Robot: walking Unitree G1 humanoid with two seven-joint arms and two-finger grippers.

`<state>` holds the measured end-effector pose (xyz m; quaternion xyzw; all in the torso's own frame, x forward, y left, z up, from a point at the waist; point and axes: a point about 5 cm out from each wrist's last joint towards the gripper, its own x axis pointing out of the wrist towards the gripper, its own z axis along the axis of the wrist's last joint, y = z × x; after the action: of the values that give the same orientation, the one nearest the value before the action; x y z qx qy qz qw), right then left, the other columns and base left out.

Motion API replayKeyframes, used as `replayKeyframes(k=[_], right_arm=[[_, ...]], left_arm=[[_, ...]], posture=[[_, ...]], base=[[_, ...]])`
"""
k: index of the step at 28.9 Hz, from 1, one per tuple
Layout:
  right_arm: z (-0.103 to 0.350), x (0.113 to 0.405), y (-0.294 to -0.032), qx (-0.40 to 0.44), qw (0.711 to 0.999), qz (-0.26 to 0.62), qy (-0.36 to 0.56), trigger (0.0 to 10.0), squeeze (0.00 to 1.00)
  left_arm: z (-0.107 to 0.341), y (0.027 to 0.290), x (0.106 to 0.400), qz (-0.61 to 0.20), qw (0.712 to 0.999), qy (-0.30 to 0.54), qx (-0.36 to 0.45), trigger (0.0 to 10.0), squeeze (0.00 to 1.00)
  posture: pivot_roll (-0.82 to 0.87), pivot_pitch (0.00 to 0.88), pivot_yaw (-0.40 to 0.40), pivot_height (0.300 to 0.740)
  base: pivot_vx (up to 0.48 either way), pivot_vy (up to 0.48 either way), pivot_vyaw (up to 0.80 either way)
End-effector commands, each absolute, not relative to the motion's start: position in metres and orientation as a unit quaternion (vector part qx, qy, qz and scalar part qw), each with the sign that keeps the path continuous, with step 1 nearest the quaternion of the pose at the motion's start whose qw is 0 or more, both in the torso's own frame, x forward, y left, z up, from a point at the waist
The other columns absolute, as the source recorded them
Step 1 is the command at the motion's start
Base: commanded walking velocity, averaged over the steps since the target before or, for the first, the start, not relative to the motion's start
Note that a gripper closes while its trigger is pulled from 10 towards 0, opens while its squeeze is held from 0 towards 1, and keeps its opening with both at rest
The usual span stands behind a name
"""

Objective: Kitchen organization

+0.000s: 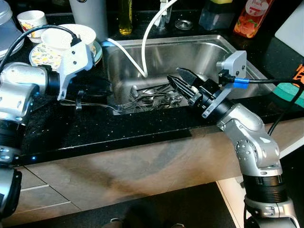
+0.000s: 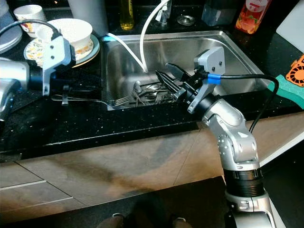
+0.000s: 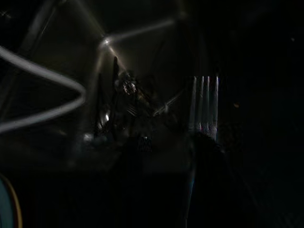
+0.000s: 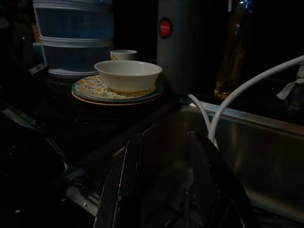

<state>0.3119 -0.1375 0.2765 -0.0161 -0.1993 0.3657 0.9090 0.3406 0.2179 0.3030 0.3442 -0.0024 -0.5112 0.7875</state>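
Note:
A pile of forks and spoons (image 1: 154, 97) lies at the bottom of the steel sink (image 1: 209, 50). One fork (image 1: 95, 105) rests on the black counter just left of the sink, its tines (image 3: 204, 107) reaching over the sink's edge. My left gripper (image 1: 97, 88) hovers close above that fork, pointing toward the sink, dark against the counter. From the right, my right gripper (image 1: 173, 74) reaches in over the cutlery pile. It is open, with nothing between its fingers (image 4: 123, 175).
A white hose (image 1: 149, 33) curves into the sink from the tap. Behind my left arm sit a white bowl (image 4: 127, 75) on a patterned plate (image 4: 85, 90), a cup (image 1: 31, 20) and a steel canister (image 1: 90, 14). A green sponge (image 1: 289, 94) lies right of the sink.

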Motion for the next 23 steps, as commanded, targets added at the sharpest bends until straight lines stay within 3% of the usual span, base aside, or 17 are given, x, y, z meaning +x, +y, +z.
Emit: replayKeyframes(k=[1,6,7,8,14,19,21,22,23], right_arm=[[0.276,0.311,-0.138,-0.015,0.909,0.368,-0.198,10.0,0.00],[0.275,0.310,-0.140,-0.015,0.909,0.366,-0.196,10.0,0.00],[0.274,0.311,-0.139,-0.015,0.909,0.366,-0.196,10.0,0.00],[0.274,0.311,-0.139,-0.015,0.909,0.367,-0.197,10.0,0.00],[0.275,0.312,-0.138,-0.015,0.909,0.367,-0.198,10.0,0.00],[0.276,0.311,-0.140,-0.016,0.910,0.365,-0.198,10.0,0.00],[0.275,0.311,-0.142,-0.016,0.910,0.363,-0.198,10.0,0.00],[0.275,0.311,-0.142,-0.016,0.911,0.363,-0.198,10.0,0.00],[0.275,0.311,-0.142,-0.016,0.911,0.363,-0.198,10.0,0.00]], left_arm=[[0.297,0.230,0.337,-0.514,0.791,0.031,0.332,10.0,1.00],[0.290,0.234,0.330,-0.536,0.782,0.052,0.314,10.0,1.00],[0.287,0.235,0.329,-0.542,0.779,0.061,0.308,10.0,0.95],[0.282,0.237,0.330,-0.542,0.778,0.072,0.308,10.0,0.00],[0.261,0.240,0.338,-0.518,0.783,0.105,0.327,10.0,0.00],[0.241,0.246,0.335,-0.511,0.757,0.158,0.376,10.0,0.00],[0.236,0.248,0.334,-0.506,0.750,0.169,0.392,4.3,0.00],[0.234,0.248,0.335,-0.498,0.752,0.173,0.395,0.0,0.00],[0.234,0.248,0.335,-0.498,0.752,0.173,0.395,0.0,0.00]], posture=[[0.11,0.151,-0.008,0.740],[0.11,0.150,-0.007,0.740],[0.12,0.146,-0.007,0.740],[0.12,0.146,-0.007,0.740],[0.11,0.147,-0.006,0.740],[0.11,0.151,-0.004,0.740],[0.11,0.151,-0.004,0.740],[0.11,0.154,-0.001,0.740],[0.11,0.154,-0.001,0.740]], base=[[0.000,0.000,0.00],[0.000,0.000,0.00],[0.000,0.000,0.00],[0.000,0.000,0.00],[0.000,0.000,0.00],[0.000,0.000,0.00],[0.000,0.000,0.00],[0.000,0.000,0.00],[0.000,0.000,0.00]])
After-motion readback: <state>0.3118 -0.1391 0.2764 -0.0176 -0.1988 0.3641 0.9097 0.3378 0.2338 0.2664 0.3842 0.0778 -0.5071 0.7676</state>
